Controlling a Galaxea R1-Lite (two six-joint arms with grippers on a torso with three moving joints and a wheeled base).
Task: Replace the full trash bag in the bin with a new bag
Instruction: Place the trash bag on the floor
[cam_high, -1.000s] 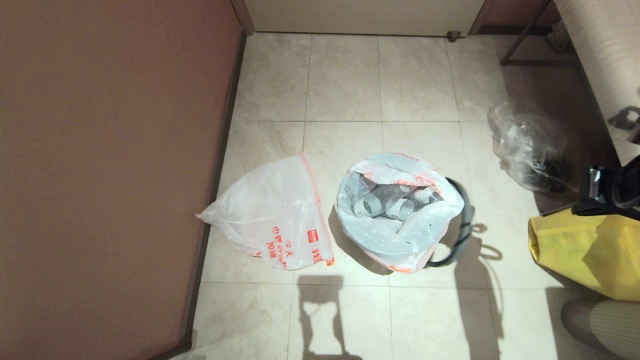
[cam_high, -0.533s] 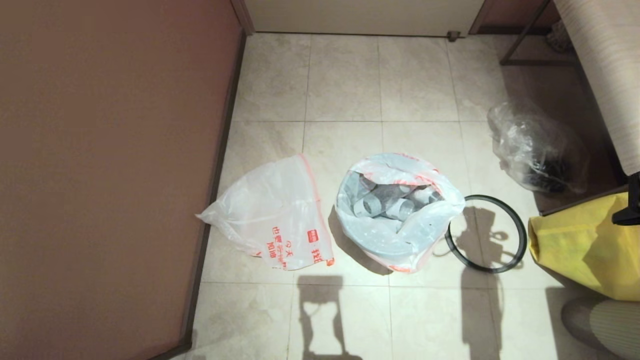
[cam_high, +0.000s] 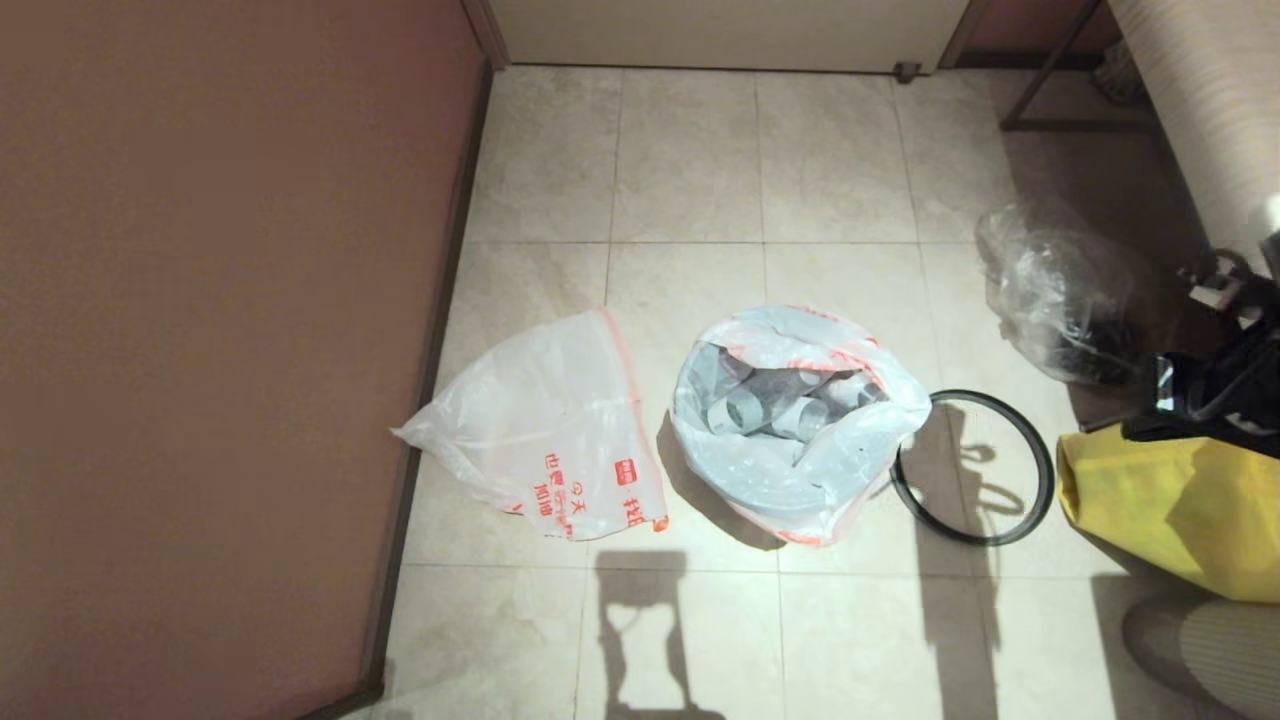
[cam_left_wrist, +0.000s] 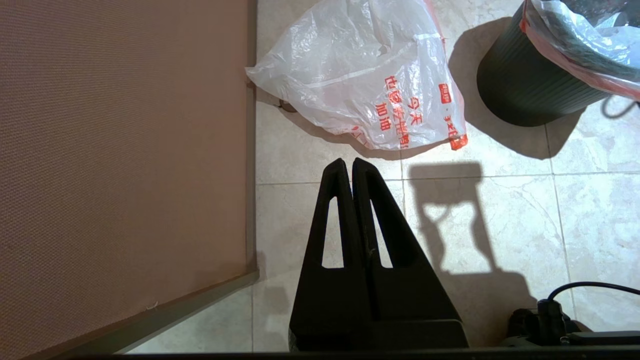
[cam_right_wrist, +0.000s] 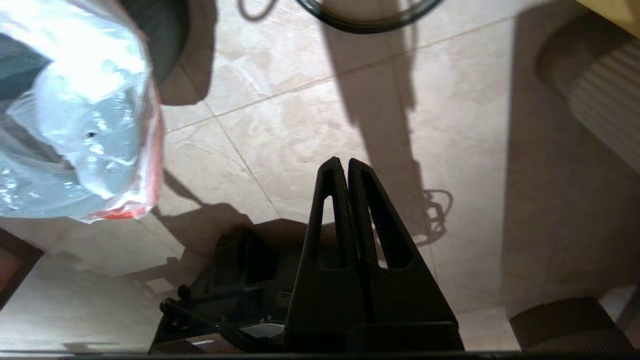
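Black loose plastic ring (cam_high: 972, 467) is lying on the tiled floor (cam_high: 690, 170), off the small round black plastic bin (cam_left_wrist: 525, 92).
The bulging translucent white full trash bag (cam_high: 790, 420) is sitting in the bin; both the left gripper (cam_left_wrist: 352, 167) and right gripper (cam_right_wrist: 340, 167) jaws are pressed together, so lifting it out seems next.

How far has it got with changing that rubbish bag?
Barely started. The black ring is off and lies on the floor. The full trash bag sits in the bin; the new bag lies limp beside it. The right gripper and left gripper are shut, empty.
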